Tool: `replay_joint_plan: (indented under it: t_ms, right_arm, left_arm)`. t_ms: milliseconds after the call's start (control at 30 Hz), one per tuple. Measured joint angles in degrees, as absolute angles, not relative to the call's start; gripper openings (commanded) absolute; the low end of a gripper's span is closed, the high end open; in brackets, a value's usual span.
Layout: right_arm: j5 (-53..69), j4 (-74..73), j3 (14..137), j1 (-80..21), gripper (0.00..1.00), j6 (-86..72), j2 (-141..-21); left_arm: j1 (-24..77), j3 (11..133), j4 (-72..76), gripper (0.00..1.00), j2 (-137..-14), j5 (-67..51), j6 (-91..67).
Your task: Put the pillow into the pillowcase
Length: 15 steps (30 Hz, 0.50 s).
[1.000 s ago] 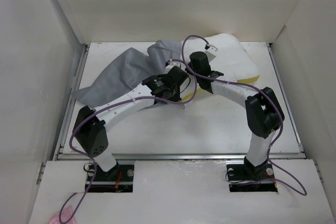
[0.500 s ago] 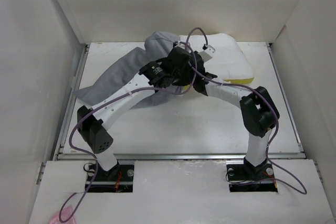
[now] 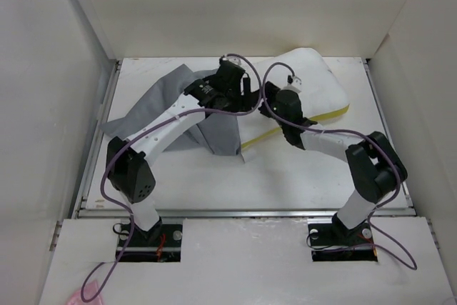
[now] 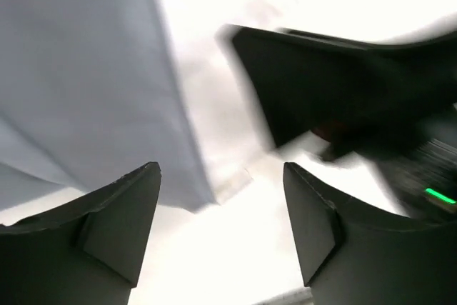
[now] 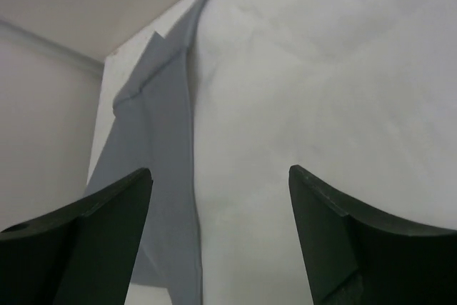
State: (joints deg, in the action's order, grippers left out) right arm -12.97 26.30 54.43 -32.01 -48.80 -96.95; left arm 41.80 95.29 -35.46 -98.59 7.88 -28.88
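The white pillow (image 3: pixel 318 80) lies at the back right of the table, its yellow band (image 3: pixel 314 116) showing along the near edge. The grey pillowcase (image 3: pixel 161 101) spreads at the back left, and one fold (image 3: pixel 223 130) hangs over the pillow's left end. My left gripper (image 3: pixel 246 92) and right gripper (image 3: pixel 269 96) face each other above that end. In the left wrist view my left gripper (image 4: pixel 220 169) stands open and empty, with the pillowcase (image 4: pixel 86 69) to its left. My right gripper (image 5: pixel 220 169) is also open and empty over the pillow (image 5: pixel 307 69), beside the pillowcase (image 5: pixel 161 148).
White enclosure walls (image 3: pixel 64 69) close in the table on the left, back and right. Purple cables (image 3: pixel 250 69) loop over both wrists. The right gripper's black body (image 4: pixel 343 83) fills the upper right of the left wrist view. Bare table top (image 3: pixel 285 176) lies in front of the pillow.
Both grippers have opened and let go of the pillowcase. The bunched grey fabric has dropped from its raised position and now hangs over the pillow's left end. The right arm has moved slightly toward the front.
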Motion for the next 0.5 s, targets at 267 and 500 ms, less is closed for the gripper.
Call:
replay_joint_plan:
  t_ms: [267,500]
  right_arm:
    - [2.98,21.85,67.13,-24.77,0.91,-21.41,-97.21]
    - [13.47,10.13,90.17,-21.30,0.92,2.83,-110.85]
  left_arm:
    - [32.95,101.86,-33.34,0.73,-102.87,13.50,-27.27]
    - [29.82,119.46,-32.62,0.72,-120.25,13.19,-21.89]
